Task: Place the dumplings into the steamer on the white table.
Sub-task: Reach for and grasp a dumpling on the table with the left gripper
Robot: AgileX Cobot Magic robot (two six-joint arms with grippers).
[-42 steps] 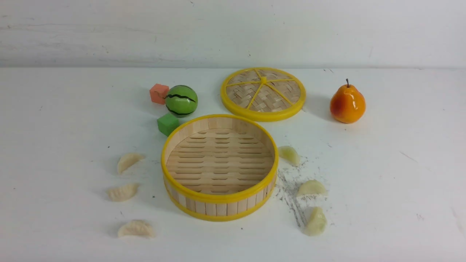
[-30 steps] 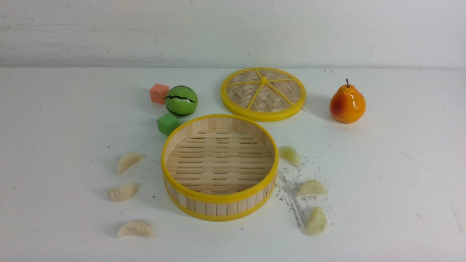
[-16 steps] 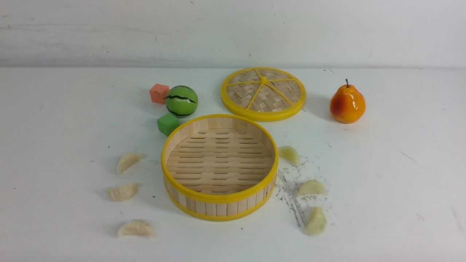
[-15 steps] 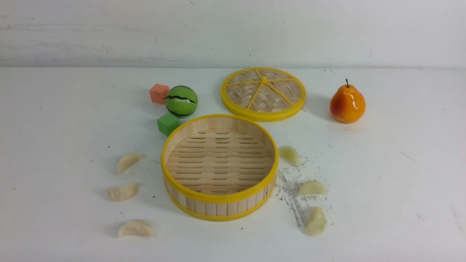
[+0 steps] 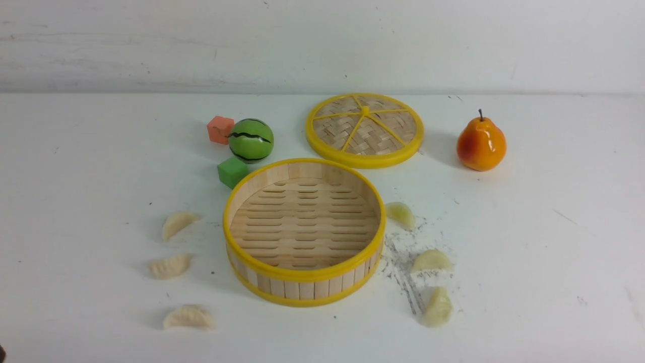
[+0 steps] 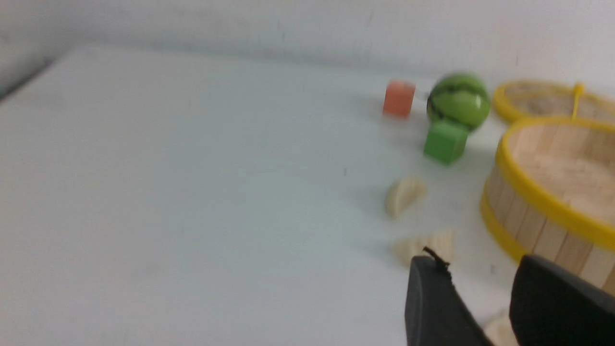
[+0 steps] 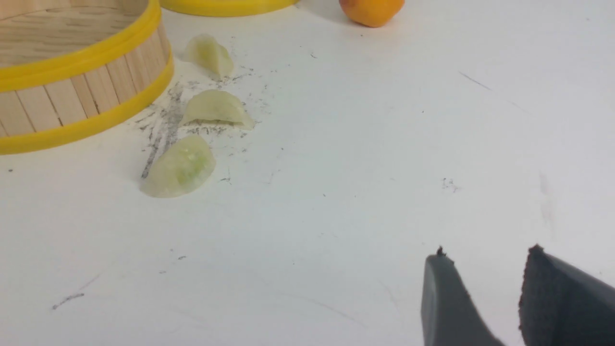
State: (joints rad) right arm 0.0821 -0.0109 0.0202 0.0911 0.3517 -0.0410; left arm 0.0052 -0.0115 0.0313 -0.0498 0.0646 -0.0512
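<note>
Gaping empty, the left claw is held near the cream dumplings; the right claw is likewise parted, well apart from the greenish dumplings; the steamer is seen unfilled; all six are left on the surface.

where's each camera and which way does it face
Front view: between the arms, facing forward over the white table at the steamer; no arm clearly shows.
Left wrist view: low on the left arm, facing cream dumplings; open left gripper shows.
Right wrist view: low on the right arm, facing yellow-green dumplings; open right gripper shows.
Shared: all three show the steamer.
</note>
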